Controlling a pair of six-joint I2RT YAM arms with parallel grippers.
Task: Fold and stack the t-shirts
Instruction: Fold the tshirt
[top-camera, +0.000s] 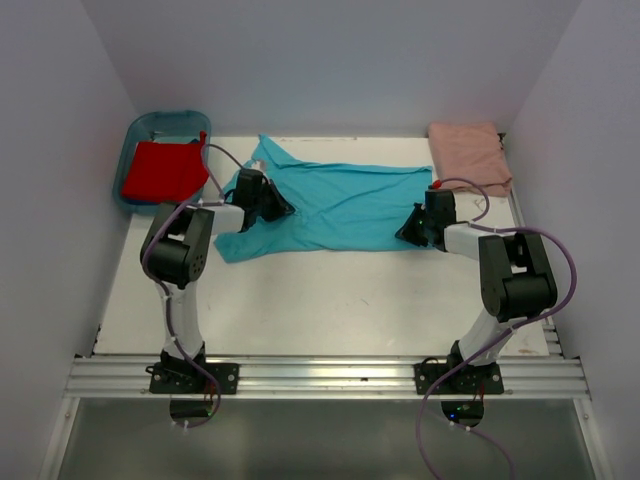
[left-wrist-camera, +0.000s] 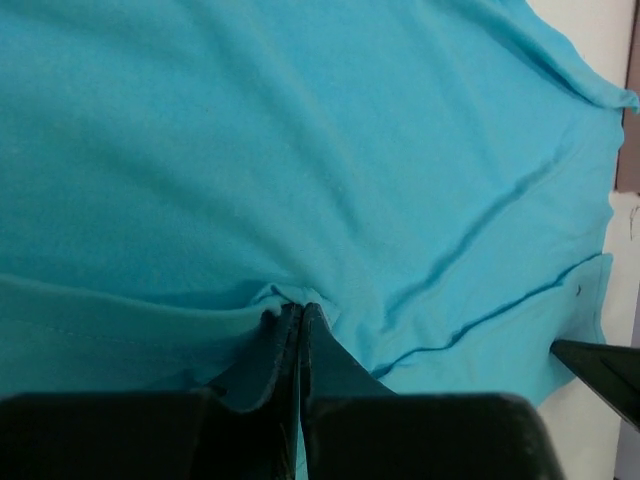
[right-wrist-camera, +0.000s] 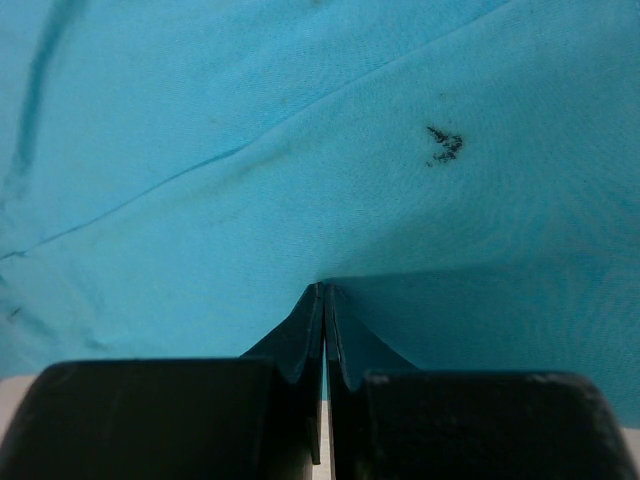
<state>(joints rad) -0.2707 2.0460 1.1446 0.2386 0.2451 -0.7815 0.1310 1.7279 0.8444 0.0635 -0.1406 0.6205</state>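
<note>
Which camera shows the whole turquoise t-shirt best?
The top external view: the whole turquoise t-shirt shows, spread on the table, gripped by the left gripper and right gripper. Each wrist view shows only a close patch of cloth pinched by its shut fingers; the right also catches a small dark mark.

No readable text, brand or number; small dark mark (right-wrist-camera: 443, 143) on turquoise t-shirt (right-wrist-camera: 250, 120) illegible.

Two arms bent inward.
Left gripper (top-camera: 279, 203) points 3 o'clock, right gripper (top-camera: 408, 232) 9 o'clock; both pinch the turquoise shirt (top-camera: 340, 205).
</note>
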